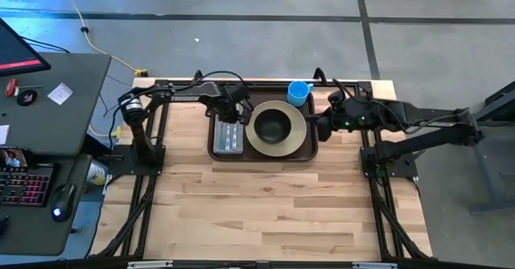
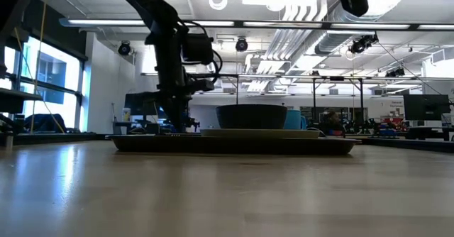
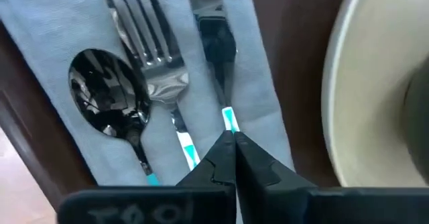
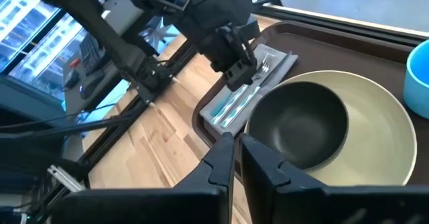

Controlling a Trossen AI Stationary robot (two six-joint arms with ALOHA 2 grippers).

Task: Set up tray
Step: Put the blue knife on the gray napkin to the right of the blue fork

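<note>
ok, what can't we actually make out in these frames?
- Knife handle: in the left wrist view the left gripper, shut, covers it.
- Cutlery on the napkin: too small to separate in the high view.
- Blue cup: cut off by the edge in the right wrist view; partly hidden behind the bowl in the low view.
- Right gripper: shut; it does not touch the tray.
</note>
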